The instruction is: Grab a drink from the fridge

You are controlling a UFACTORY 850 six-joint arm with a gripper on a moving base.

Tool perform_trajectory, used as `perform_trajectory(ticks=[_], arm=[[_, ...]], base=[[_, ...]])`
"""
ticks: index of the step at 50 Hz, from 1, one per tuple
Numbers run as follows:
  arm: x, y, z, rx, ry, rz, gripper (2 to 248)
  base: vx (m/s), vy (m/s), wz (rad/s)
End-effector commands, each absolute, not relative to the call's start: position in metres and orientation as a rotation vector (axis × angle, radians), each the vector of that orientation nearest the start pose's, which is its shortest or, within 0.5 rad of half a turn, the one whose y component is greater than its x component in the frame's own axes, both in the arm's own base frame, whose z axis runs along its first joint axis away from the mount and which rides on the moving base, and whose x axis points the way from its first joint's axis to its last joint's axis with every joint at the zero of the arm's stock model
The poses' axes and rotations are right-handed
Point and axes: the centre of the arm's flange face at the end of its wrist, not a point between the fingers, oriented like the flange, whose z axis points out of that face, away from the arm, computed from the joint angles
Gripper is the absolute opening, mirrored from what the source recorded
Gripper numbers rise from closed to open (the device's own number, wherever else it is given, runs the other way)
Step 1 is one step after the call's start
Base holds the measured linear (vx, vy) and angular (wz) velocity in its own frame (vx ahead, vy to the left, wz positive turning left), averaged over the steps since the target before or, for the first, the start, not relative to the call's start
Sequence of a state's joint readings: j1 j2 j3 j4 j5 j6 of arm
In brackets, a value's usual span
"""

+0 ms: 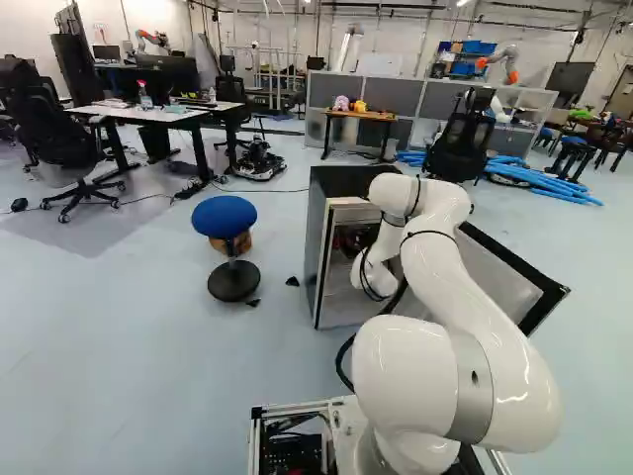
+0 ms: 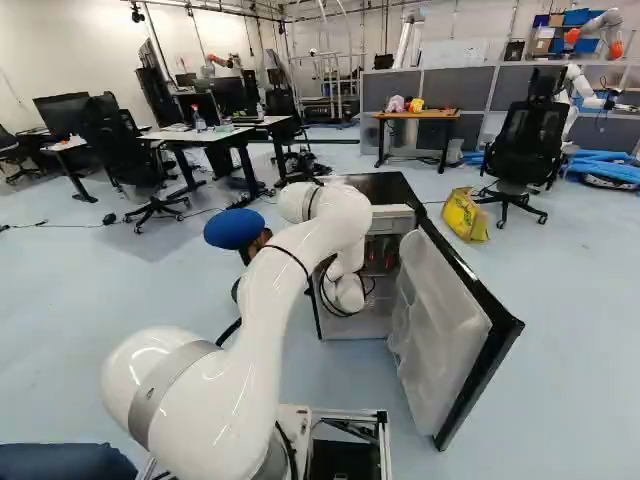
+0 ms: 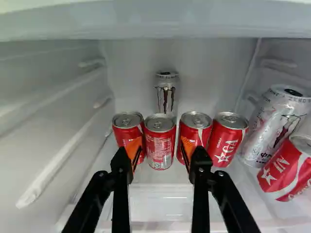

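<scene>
The fridge stands open ahead; my arm reaches into it, and its body hides the gripper in both base views. In the wrist view the gripper is open, nothing held, its orange pads apart. Between and beyond them stands an upright red can, with a gap on each side. The fingertips overlap the view of a red can on one side and another red can on the other. Beyond that one is a fourth red can. A silver can stands behind the row.
A large white can and a tilted red can are by one inner wall. The fridge door is swung wide beside the arm. A blue stool stands near the fridge's other side. Other robots are at the back.
</scene>
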State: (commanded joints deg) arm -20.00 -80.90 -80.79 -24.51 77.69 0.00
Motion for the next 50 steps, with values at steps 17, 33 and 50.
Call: perform_trajectory(ticks=[17,33,50], arm=[[0.596,-0.173,-0.022,-2.397,-0.107,-1.947,134],[0.603,-0.171,-0.024,-2.386,-0.119,-1.958,134],[0.609,-0.171,-0.027,-2.375,-0.127,-1.974,134]], base=[[0.000,0.000,0.000],[0.000,0.000,0.000],[0.000,0.000,0.000]])
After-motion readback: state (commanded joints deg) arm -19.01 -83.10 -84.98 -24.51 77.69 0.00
